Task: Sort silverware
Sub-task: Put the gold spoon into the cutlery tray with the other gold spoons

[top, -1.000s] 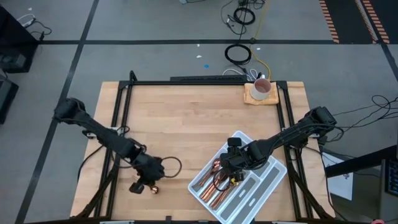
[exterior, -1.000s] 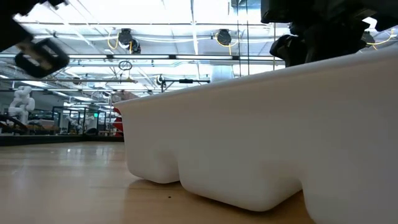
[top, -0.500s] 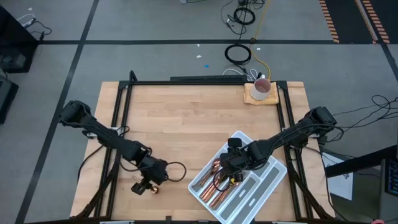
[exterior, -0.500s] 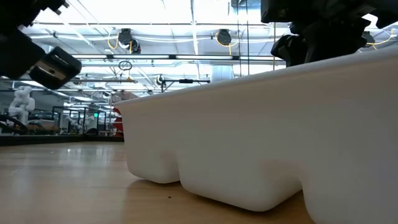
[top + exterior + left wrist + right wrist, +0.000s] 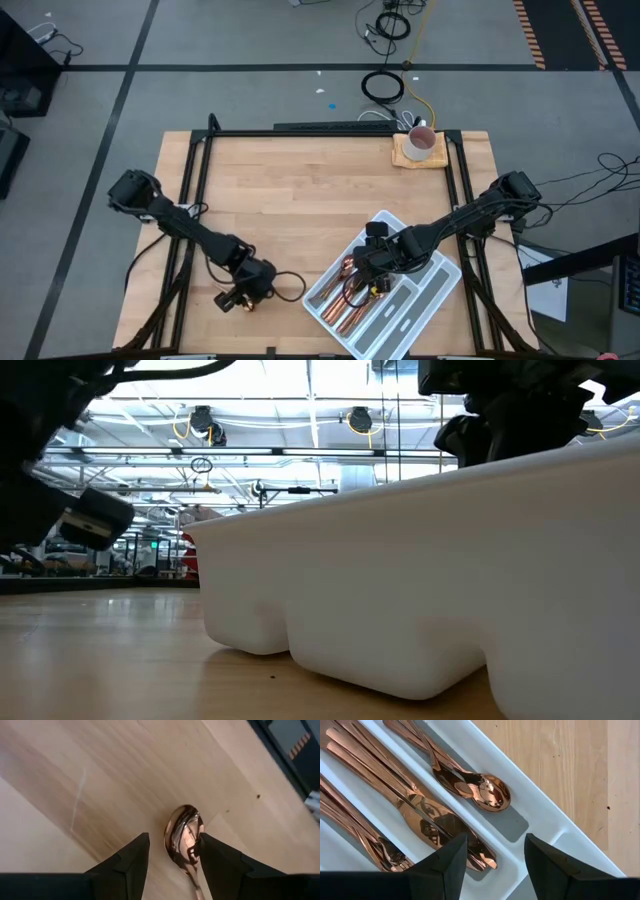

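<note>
One piece of silverware, a copper spoon (image 5: 246, 303), lies flat on the wood near the table's front edge, left of the grey-white tray (image 5: 430, 285). My left gripper (image 5: 173, 841) hovers open over it, one finger on each side of the spoon's bowl (image 5: 183, 834); whether either finger touches it, I cannot tell. In the high view my left gripper (image 5: 238, 297) is at the front left. My right gripper (image 5: 496, 840) hangs open above the tray, over copper spoons (image 5: 480, 787), knives (image 5: 427, 817) and forks (image 5: 367, 837) lying in separate compartments.
A mug on a wooden coaster (image 5: 420, 146) stands at the far right corner. Black frame rails (image 5: 190, 200) run along both table sides. The tray's white wall (image 5: 420, 570) fills the lower right of the low view. A cable loop (image 5: 288, 290) hangs beside my left gripper.
My left arm has come down over the spoon, which has stayed where it was. My right arm has kept still.
</note>
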### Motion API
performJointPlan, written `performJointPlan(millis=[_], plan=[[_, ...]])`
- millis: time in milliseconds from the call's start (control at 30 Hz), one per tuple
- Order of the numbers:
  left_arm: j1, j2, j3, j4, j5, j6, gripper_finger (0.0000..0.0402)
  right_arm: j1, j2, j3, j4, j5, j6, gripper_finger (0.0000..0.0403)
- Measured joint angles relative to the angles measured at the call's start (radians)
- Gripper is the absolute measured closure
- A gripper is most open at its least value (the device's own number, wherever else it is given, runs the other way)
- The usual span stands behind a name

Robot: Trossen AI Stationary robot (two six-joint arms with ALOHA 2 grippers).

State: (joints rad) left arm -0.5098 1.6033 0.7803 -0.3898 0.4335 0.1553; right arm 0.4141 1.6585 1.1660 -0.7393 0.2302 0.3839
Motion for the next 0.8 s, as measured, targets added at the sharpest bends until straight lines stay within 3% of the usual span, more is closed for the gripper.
performJointPlan(millis=[500, 600, 800], plan=[[0.003, 0.106, 0.004, 0.045, 0.065, 0.229, 0.023, 0.0, 0.0, 0.0, 0.007, 0.004, -0.006, 0.022], [0.014, 0.13, 0.006, 0.051, 0.081, 0.253, 0.0261, 0.0, 0.0, 0.0, 0.006, 0.003, -0.005, 0.022], [0.046, 0.157, 0.002, 0.108, 0.104, 0.248, 0.0381, 0.0, 0.0, 0.0, 0.002, 0.003, -0.003, 0.022]])
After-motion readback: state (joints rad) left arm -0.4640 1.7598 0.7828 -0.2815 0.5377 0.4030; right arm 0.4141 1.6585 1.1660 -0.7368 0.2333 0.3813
